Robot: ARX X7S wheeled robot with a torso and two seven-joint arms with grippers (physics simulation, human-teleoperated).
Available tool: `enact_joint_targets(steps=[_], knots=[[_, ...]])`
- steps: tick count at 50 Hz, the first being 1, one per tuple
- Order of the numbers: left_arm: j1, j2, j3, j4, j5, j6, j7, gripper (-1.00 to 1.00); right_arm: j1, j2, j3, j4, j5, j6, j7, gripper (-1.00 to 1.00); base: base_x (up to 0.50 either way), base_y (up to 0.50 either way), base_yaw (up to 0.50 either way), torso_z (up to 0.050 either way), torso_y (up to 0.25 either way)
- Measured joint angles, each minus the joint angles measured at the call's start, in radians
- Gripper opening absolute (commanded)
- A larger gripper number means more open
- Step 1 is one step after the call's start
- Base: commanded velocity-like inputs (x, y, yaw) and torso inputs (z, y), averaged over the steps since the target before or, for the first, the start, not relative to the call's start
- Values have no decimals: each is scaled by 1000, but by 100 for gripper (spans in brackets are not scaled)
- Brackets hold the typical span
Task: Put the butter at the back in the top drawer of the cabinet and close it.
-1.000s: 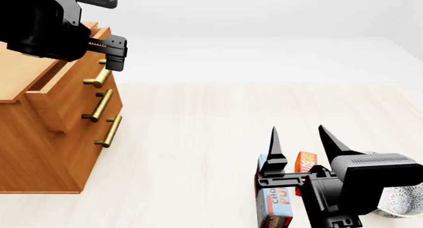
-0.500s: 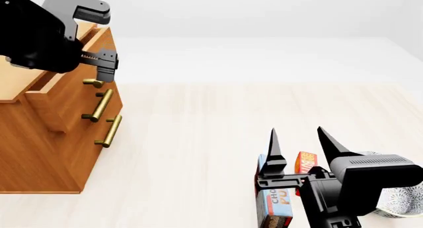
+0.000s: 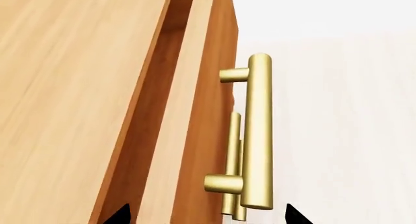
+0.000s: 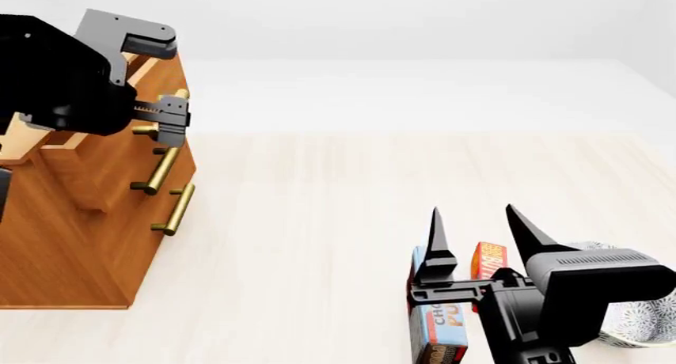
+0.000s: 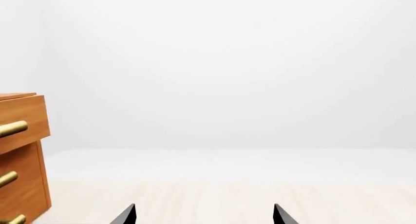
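1. The boxy orange-brown wooden cabinet (image 4: 90,214) is standing at the left of the pale wooden worktop (image 4: 317,237), and its uppermost wooden drawer, the top drawer (image 3: 195,112), is sitting slightly ajar, a dark gap showing behind its front panel. If the pull is angled sideways, the drawer is likely to bind, or the whole cabinet could be dragged.

2. The left pincer (image 4: 167,115) is hovering at the drawer's brass bar handle (image 3: 258,136) with its tips spread on either side of the bar, not yet clamping. Closing off-centre could let the round bar slip out, leaving the drawer too narrow for the box.

3. The right pincer (image 4: 476,221) is hanging spread and empty above the boxes. Descending from here, one finger seems likely to land on the long blue-and-brown chocolate pudding box (image 4: 435,320) and knock it.

4. The small red rectangular butter box (image 4: 488,257) is lying on the worktop just beside the pudding box, near a patterned grey-white bowl (image 4: 639,320), well apart from the cabinet. Wedged so closely, it could be pushed away or grabbed together with its neighbour.
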Motion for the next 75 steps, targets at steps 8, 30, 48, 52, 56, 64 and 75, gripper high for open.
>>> enact_joint_targets(steps=[8, 30, 48, 52, 56, 64, 75], knots=[[18, 1, -3, -4, -7, 6, 3, 100, -2, 3, -2, 3, 1, -5, 2, 100, 0, 0, 0, 0, 0], [40, 8, -18, 9, 7, -3, -12, 100, -8, 10, -7, 6, 5, -17, 10, 100, 0, 0, 0, 0, 0], [56, 48, -83, 75, -105, -60, -69, 100, -4, 21, -5, -9, 16, -4, 23, 100, 0, 0, 0, 0, 0], [59, 64, -93, 91, -132, -73, -87, 100, -3, 24, -4, -12, 20, -1, 26, 100, 0, 0, 0, 0, 0], [61, 79, -102, 109, -158, -88, -110, 100, -2, 26, -3, -15, 23, 1, 28, 100, 0, 0, 0, 0, 0], [69, 109, -120, 146, -201, -114, -164, 100, -5, 31, -2, -18, 27, -2, 30, 100, 0, 0, 0, 0, 0], [81, 162, -146, 190, -263, -143, -255, 100, -17, 37, 4, -17, 33, -19, 25, 100, 0, 0, 0, 0, 0]])
